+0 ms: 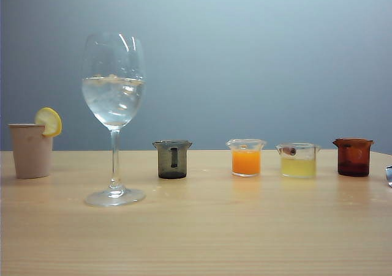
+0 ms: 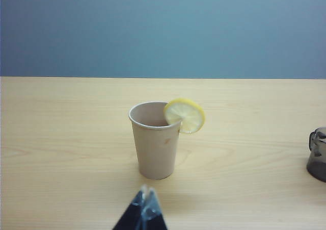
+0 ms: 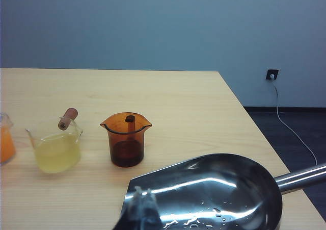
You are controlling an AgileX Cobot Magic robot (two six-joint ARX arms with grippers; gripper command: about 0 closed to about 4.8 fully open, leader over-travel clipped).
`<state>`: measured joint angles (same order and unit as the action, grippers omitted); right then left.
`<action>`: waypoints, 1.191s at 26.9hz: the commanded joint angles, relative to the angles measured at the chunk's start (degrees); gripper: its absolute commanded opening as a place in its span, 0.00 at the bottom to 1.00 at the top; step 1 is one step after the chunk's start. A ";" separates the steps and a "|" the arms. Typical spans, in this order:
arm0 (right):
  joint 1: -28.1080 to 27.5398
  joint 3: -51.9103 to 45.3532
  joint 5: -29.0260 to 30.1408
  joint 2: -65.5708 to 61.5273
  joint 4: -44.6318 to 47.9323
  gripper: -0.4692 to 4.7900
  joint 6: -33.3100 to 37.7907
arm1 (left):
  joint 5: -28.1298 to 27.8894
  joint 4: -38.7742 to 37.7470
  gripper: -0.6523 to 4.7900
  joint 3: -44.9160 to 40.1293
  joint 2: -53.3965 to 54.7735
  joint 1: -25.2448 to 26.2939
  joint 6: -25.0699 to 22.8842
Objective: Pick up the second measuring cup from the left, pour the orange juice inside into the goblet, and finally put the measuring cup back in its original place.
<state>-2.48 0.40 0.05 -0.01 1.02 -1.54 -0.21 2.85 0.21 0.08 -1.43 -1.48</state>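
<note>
In front of the row, your right gripper (image 3: 144, 205) sits clenched and empty over a steel scoop (image 3: 214, 189); the left gripper (image 2: 145, 202), also closed, faces the tumbler (image 2: 155, 141). Reaching past the yellow cup (image 1: 298, 160) toward the juice cup (image 1: 246, 157), right of the goblet (image 1: 114, 104), you risk clipping neighbours.

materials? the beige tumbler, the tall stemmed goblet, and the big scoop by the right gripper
Beige tumbler with a lemon slice: matte and opaque, looks like paper or fibre composite; can't tell which.
Tall clear stemmed goblet: transparent with sharp highlights, probably glass.
Large shiny scoop: mirror-polished metal, likely stainless steel; it reflects its surroundings and carries droplets.
</note>
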 commanded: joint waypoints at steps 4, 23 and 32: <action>0.00 -0.37 0.09 -0.02 0.96 0.09 0.04 | -0.02 1.01 0.11 0.22 0.07 0.04 -0.07; 0.04 10.64 -0.44 -1.18 -2.12 0.09 3.04 | -2.36 -3.15 0.11 12.02 3.82 0.02 6.60; 0.04 20.57 -0.46 -10.40 -2.38 0.09 3.04 | -1.09 -4.50 0.11 26.84 17.27 -0.24 6.19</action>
<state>-2.48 19.75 -0.23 -9.17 -2.02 1.26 -2.28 -2.22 25.34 16.05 -1.45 4.78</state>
